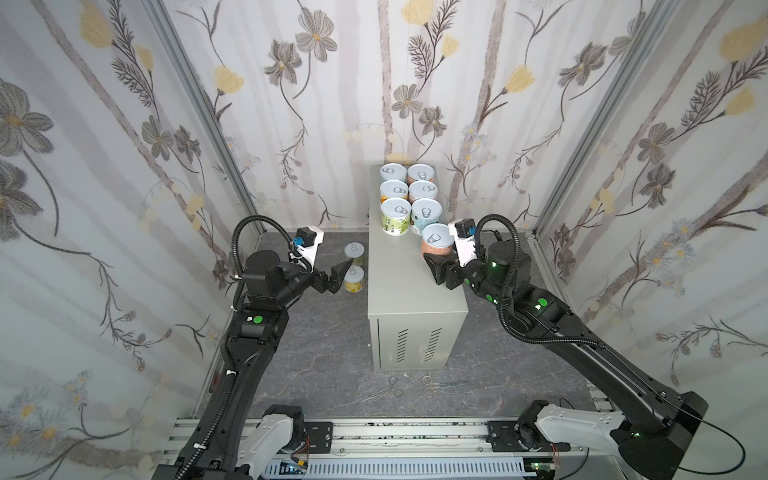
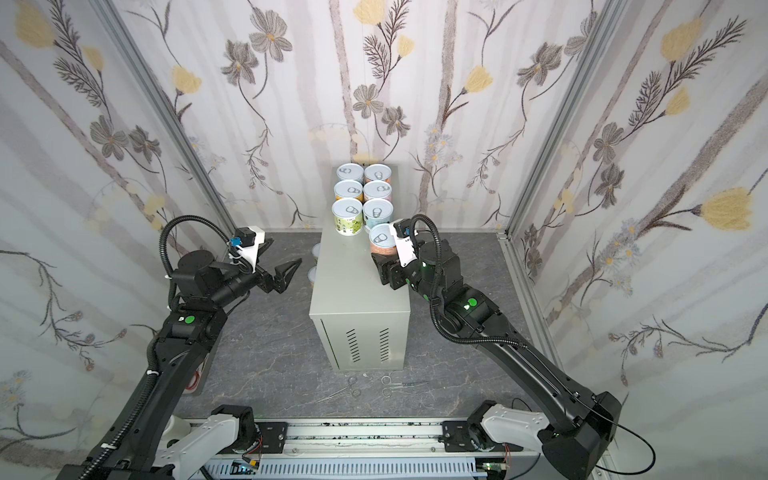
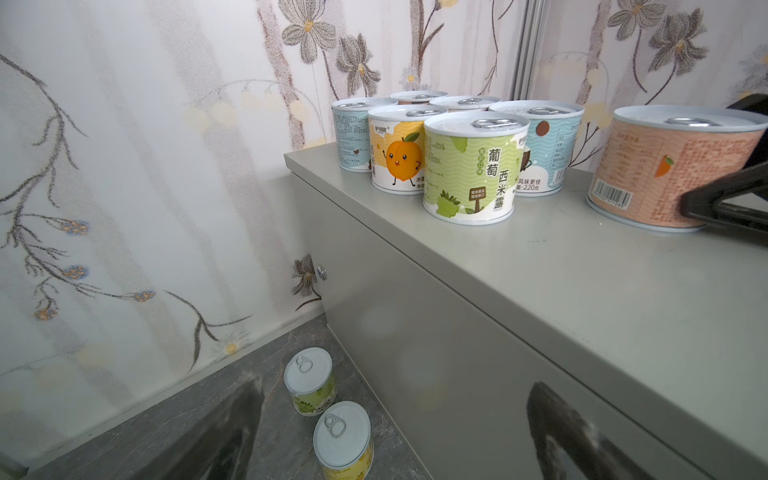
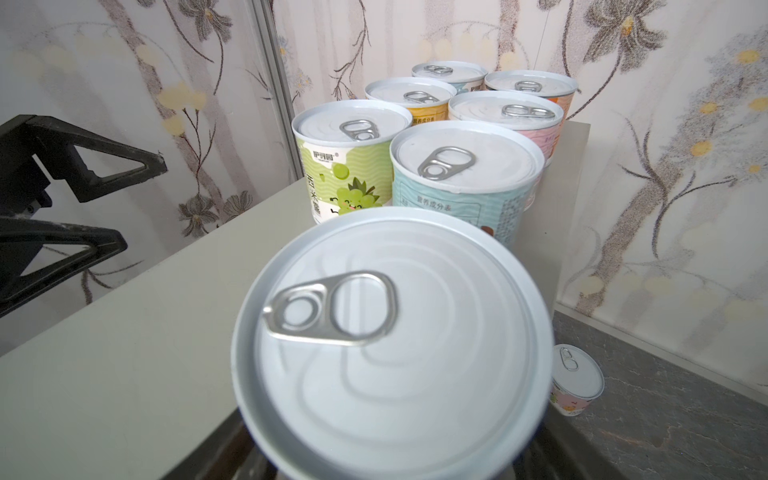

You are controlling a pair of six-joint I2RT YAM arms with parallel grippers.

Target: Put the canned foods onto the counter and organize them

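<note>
Several canned foods [image 1: 408, 197] stand in two rows at the back of the counter [image 1: 409, 299], a light-grey cabinet. In front of them, at the counter's right edge, stands an orange-labelled can [image 1: 436, 243] [image 3: 673, 166]. My right gripper [image 1: 441, 261] [image 2: 384, 259] is closing on its lower wall, and its lid [image 4: 390, 332] fills the right wrist view. A green can [image 1: 354, 253] [image 3: 311, 380] and a yellow can [image 1: 354, 279] [image 3: 343, 440] sit on the floor left of the counter. My left gripper [image 1: 343, 277] [image 2: 291, 276] hangs open and empty high above them. A pink can [image 4: 575, 380] sits on the floor right of the counter.
Metal scissors and forceps [image 1: 390, 388] [image 1: 440, 384] lie on the dark marbled floor in front of the counter. Floral-papered walls close in at the back and on both sides. The arms' mounting rail [image 1: 374, 432] runs along the front.
</note>
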